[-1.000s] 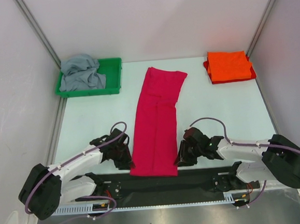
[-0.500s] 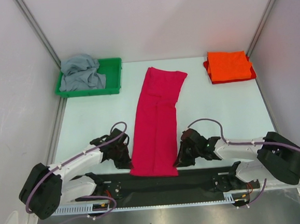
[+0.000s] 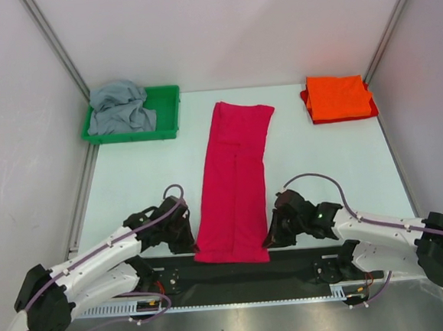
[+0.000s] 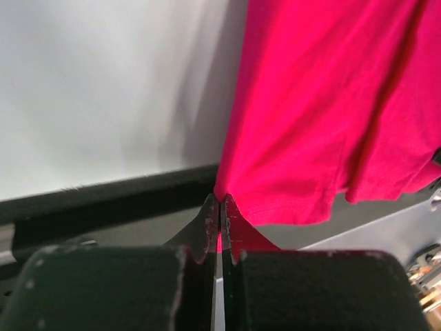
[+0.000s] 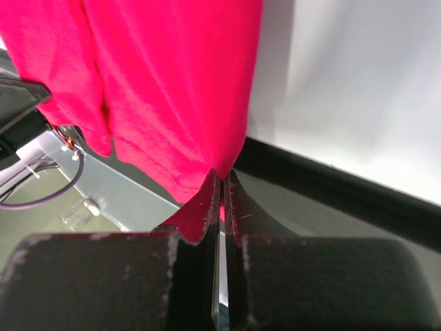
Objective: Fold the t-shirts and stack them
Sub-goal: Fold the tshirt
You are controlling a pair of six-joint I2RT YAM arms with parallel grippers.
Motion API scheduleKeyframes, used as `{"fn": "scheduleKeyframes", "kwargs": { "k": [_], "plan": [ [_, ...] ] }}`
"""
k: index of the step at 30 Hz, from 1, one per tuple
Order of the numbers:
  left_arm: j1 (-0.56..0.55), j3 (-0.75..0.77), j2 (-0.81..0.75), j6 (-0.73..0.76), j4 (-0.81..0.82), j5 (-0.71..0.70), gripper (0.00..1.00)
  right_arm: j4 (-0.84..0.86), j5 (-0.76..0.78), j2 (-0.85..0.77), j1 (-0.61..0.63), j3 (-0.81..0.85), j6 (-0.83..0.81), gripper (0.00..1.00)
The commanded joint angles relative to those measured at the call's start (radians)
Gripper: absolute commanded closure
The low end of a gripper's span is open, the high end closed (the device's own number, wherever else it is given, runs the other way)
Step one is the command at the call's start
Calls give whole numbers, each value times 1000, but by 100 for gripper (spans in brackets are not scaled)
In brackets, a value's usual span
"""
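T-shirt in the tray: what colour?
The t-shirt crumpled in the green tray is plain grey; the top external view shows it best.

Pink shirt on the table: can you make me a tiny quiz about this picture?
1. True or false: the orange t-shirt lies folded at the far right corner.
2. What is in the green tray? A the grey t-shirt, B the orange t-shirt, C nothing.
3. Fill in: the left gripper and the right gripper are each shut on a near corner of the ____.
Key: 1 true; 2 A; 3 pink t-shirt.
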Motion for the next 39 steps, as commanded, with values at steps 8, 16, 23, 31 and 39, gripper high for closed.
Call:
{"fn": "scheduleKeyframes", "kwargs": {
  "k": [8, 16, 23, 31, 39],
  "plan": [
    [-211, 52, -66, -182, -98, -43, 100, -221, -18, -248, 120, -25, 129, 100],
    [-247, 127, -18, -156, -96, -43, 100, -258, 25, -348, 157, -58, 181, 100],
    [-229, 359, 119, 0, -171, -158, 100, -322, 26, -258, 15, 95, 1, 100],
    [24, 607, 357, 219, -138, -120, 100, -361, -157, 33, -388, 404, -374, 100],
    [133, 871, 687, 397, -103, -103, 100, -315, -224, 429, -566, 637, -555, 100]
  ]
}}
